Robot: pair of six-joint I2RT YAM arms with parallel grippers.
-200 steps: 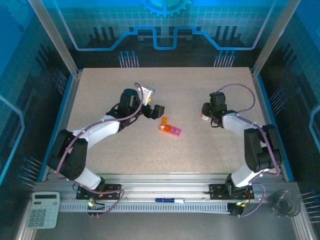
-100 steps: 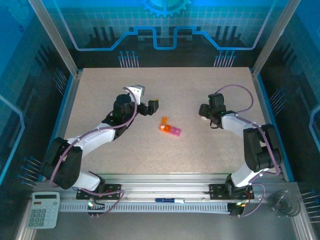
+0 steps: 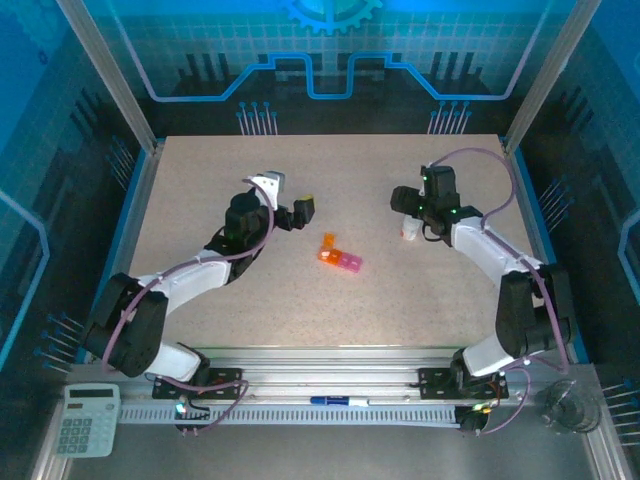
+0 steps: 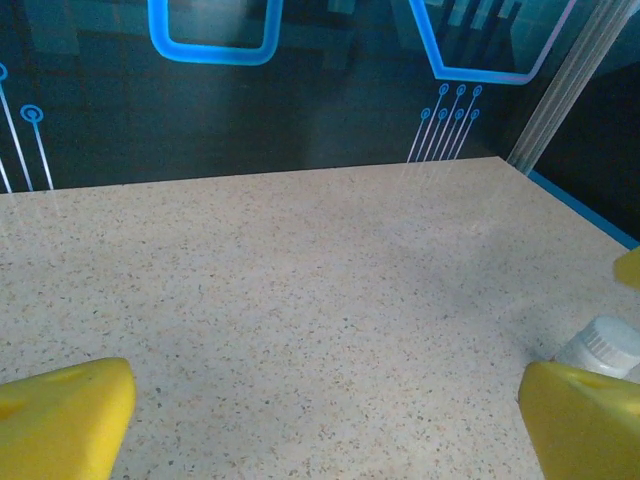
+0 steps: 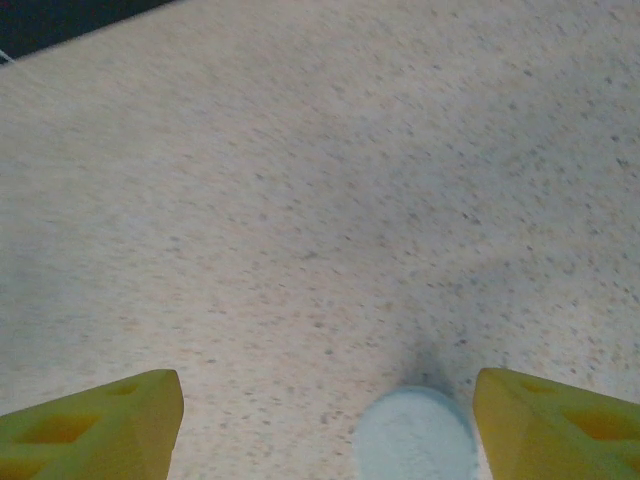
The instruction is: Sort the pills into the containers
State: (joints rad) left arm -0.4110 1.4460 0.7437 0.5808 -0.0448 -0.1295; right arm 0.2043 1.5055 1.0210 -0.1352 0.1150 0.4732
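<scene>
A: Trying to work out which step is going on here. Starting from the left, anyone?

B: Looking at the left gripper first: hanging wide open, gripping nothing, hovering over bare table at about 11 o'clock from the containers. Catching the white bottle just at the edge of the wrist view.

A: And the containers themselves?

B: Lying near the middle of the table, well apart from both arms. Showing the orange compartment at the 9 o'clock end and the pink ones trailing toward 4 o'clock. Possibly sporting a flipped-up orange lid, but too small to swear by.

A: Moving on to the right side then?

B: Right gripper: hovering above the bottle, at 2 o'clock from the containers. Spread well apart, straddling the cap without either of the fingers touching it, so holding nothing. Guessing at the bottle-handling step, pills presumably inside. Next up, probably: closing squarely on the bottle, keeping it upright, then carrying it toward 8 o'clock for tipping into a compartment. Risking a knock-over if coming in off-centre.
</scene>
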